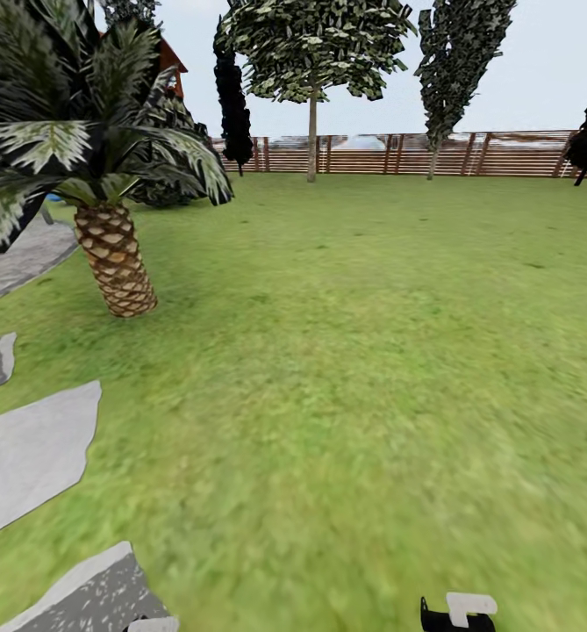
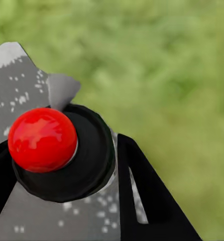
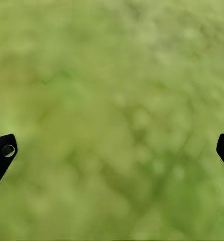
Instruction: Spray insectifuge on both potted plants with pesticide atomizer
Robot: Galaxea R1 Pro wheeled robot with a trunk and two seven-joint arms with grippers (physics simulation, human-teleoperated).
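While the lawn [image 1: 354,369] of the garden spreads green across the head view, 3 grey stepping stones [image 1: 30,456] lie along its left edge, with a paved patch [image 1: 21,254] beyond them. Just beside that patch stands a scaly-trunked palm [image 1: 109,237]. Far back, a brown slatted fence [image 1: 504,154] runs across, with 2 leafy trees [image 1: 315,53] and a dark narrow one [image 1: 232,96] before it.

At the bottom edge of the head view, a black and white part of the right arm [image 1: 458,613] shows. The right gripper [image 3: 112,150] is released, its 2 black fingertips [image 3: 1,153] wide apart over blurred grass. On the left wrist, a red ball [image 2: 41,139] in a black ring sits close to the camera over a stone [image 2: 16,90]; whether the left claw is released or clenched I cannot tell.
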